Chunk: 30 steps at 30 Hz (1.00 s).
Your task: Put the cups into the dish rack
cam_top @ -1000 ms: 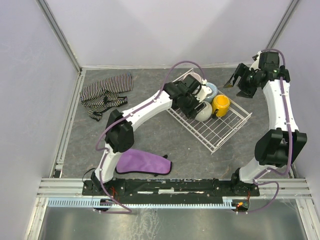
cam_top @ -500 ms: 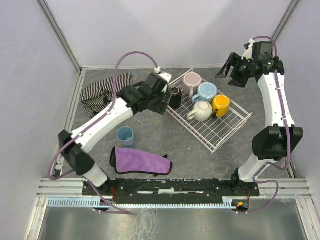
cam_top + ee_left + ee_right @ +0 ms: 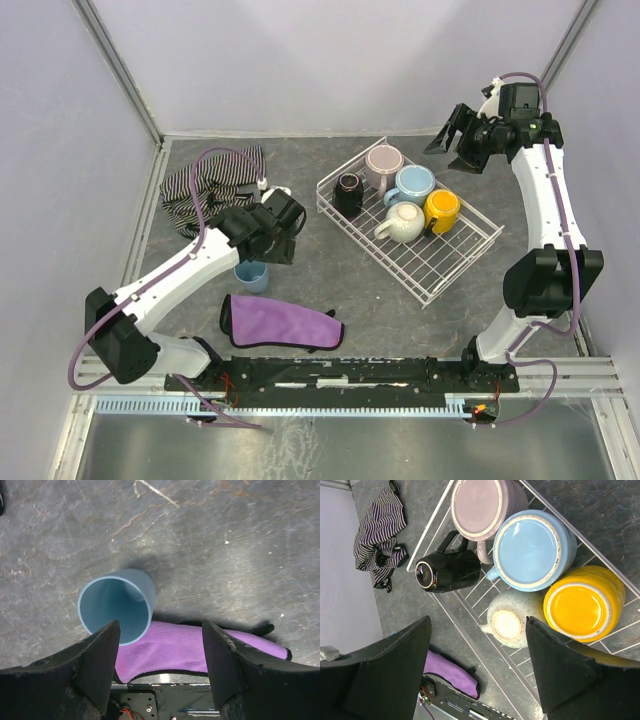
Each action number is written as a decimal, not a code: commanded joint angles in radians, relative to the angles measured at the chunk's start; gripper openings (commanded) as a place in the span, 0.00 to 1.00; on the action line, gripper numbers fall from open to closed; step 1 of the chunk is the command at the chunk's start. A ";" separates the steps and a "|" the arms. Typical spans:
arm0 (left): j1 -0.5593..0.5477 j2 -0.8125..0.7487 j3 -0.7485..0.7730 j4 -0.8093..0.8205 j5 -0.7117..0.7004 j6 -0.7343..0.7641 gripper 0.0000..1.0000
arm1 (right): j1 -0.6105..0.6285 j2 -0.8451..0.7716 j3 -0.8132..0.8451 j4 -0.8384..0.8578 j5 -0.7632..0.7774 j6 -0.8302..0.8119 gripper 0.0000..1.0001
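In the white wire dish rack [image 3: 458,268] sit several cups: black [image 3: 348,193], pale pink [image 3: 383,160], light blue [image 3: 413,184], yellow [image 3: 441,209] and cream [image 3: 402,223]. The black cup [image 3: 447,570] stands at the rack's left corner. A dusty-blue handleless cup [image 3: 117,610] stands upright on the table, apart from the rack. My left gripper [image 3: 160,625] hangs open just above it, the cup under its left finger. My right gripper [image 3: 478,620] is open and empty, high over the rack's far right side [image 3: 452,143].
A purple cloth [image 3: 280,322] lies on the table right in front of the dusty-blue cup. A striped cloth [image 3: 208,185] is bunched at the back left. Pale walls close in the table on three sides.
My left arm has pulled back from the rack to the front left, leaving the black cup in the rack, and now hovers over the dusty-blue cup. My right gripper drifted slightly left.
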 commanded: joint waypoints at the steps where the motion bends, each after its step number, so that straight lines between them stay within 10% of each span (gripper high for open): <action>1: 0.029 -0.048 -0.063 0.037 -0.019 -0.079 0.73 | 0.005 -0.029 0.004 0.030 -0.010 -0.001 0.84; 22: 0.078 0.013 -0.241 0.246 0.057 -0.047 0.67 | 0.006 -0.060 -0.011 0.014 0.013 -0.011 0.84; 30: 0.082 0.083 -0.289 0.294 0.036 -0.020 0.47 | 0.006 -0.075 -0.010 0.008 0.024 -0.014 0.84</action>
